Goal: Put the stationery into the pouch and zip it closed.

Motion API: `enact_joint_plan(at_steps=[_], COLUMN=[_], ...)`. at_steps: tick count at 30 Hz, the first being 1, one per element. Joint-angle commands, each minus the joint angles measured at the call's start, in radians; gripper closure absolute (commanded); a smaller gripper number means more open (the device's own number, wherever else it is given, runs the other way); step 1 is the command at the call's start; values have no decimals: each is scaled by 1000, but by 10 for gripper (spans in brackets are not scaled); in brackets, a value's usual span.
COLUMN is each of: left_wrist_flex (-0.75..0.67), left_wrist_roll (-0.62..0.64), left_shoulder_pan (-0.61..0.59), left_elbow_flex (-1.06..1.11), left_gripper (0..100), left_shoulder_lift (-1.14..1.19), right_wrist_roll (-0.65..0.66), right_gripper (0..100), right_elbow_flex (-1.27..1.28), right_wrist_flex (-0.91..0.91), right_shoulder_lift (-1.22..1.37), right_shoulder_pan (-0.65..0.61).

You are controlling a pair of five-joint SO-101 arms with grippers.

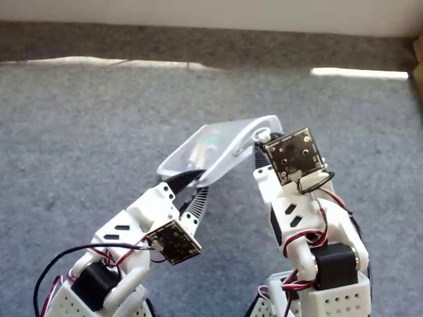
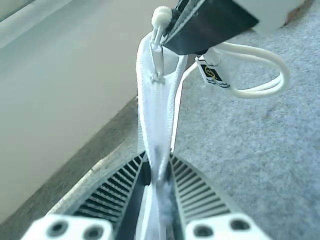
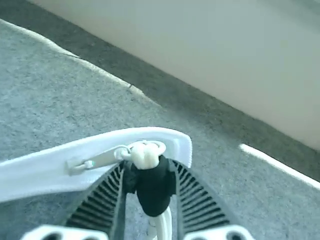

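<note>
A translucent pouch (image 1: pixel 218 148) with a white zipper band hangs off the carpet between both arms, with stationery (image 1: pixel 209 144) faintly visible inside. My left gripper (image 1: pixel 195 186) is shut on the pouch's near end, its ribbed fingers clamping the zipper band (image 2: pixel 156 125). My right gripper (image 1: pixel 260 146) is shut on the zipper pull (image 3: pixel 145 155), a white bead on a black tab, at the pouch's far end. The slider (image 2: pixel 157 77) sits just below that pull (image 2: pixel 161 19). In the right wrist view the slider (image 3: pixel 79 164) lies on the white band (image 3: pixel 45 167).
Grey carpet (image 1: pixel 92 132) covers the work surface, ending at a pale wall (image 1: pixel 198 12) at the back. A white cord loop (image 2: pixel 265 70) with a small tag dangles from the pull. A brown object (image 1: pixel 418 66) shows at the right edge.
</note>
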Motion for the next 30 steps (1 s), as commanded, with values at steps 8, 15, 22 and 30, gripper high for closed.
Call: enact_joint_plan(at_steps=[8, 15, 22, 30], left_wrist_flex=[40, 48, 44, 46], left_wrist_roll=[-8, -11, -9, -9], left_shoulder_pan=[-25, -27, -56, -64], left_elbow_flex=[-24, -27, -27, -31], left_gripper=[994, 994, 994, 994], left_shoulder_lift=[-62, -64, -64, -64], right_wrist_roll=[8, 8, 8, 35], right_gripper=[994, 994, 994, 994], right_elbow_flex=[-15, 58, 68, 62], right_wrist_flex=[-64, -162, -182, -183], right_shoulder_lift=[12, 12, 12, 12], right_shoulder_pan=[79, 127, 156, 213])
